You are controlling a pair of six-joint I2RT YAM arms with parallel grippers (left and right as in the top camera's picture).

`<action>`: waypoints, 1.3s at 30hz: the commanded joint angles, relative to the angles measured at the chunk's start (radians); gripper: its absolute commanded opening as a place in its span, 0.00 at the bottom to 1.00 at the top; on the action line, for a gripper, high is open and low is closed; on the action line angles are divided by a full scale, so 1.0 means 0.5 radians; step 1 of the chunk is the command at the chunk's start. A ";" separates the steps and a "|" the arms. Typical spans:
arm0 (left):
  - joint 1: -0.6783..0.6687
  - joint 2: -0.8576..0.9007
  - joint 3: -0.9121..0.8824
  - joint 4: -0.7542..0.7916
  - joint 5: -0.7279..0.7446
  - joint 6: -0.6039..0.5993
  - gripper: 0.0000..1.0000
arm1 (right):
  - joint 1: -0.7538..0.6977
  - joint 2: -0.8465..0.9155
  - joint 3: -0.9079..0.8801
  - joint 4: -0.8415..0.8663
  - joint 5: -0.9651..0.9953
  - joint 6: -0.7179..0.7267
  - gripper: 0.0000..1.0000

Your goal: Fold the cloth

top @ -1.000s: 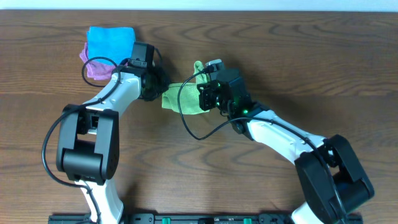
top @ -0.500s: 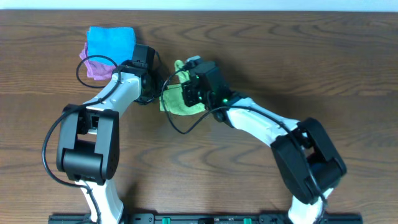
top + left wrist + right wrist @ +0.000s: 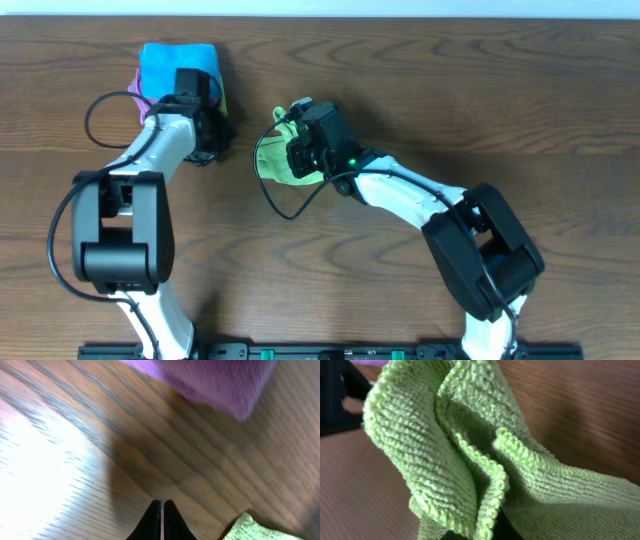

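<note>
The lime-green cloth [image 3: 272,158] lies bunched on the wooden table at centre left in the overhead view. It fills the right wrist view [image 3: 485,450], folded over itself with its beaded hems upward. My right gripper [image 3: 296,150] is shut on the cloth and its fingers are hidden under the fabric. My left gripper [image 3: 205,140] is shut and empty, to the left of the cloth beside the blue cloth. Its closed fingertips [image 3: 162,510] hover over bare wood, with a corner of the green cloth [image 3: 255,530] at the lower right.
A bright blue folded cloth [image 3: 165,65] lies on a purple folded cloth [image 3: 138,88] at the back left; the purple one [image 3: 210,380] also shows at the top of the left wrist view. Arm cables loop near both wrists.
My left gripper has drawn back left toward the blue cloth. My right gripper has carried the cloth left, folding it over.
</note>
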 commanded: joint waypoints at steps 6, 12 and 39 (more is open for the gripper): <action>0.054 -0.160 0.040 0.002 0.008 0.024 0.06 | 0.057 0.027 0.028 -0.034 -0.004 -0.043 0.17; 0.058 -0.170 0.040 0.002 0.008 0.024 0.06 | 0.106 0.027 0.028 -0.059 -0.073 -0.043 0.36; 0.188 -0.171 0.040 0.002 0.185 0.031 0.21 | 0.142 -0.105 0.074 -0.044 -0.346 -0.040 0.91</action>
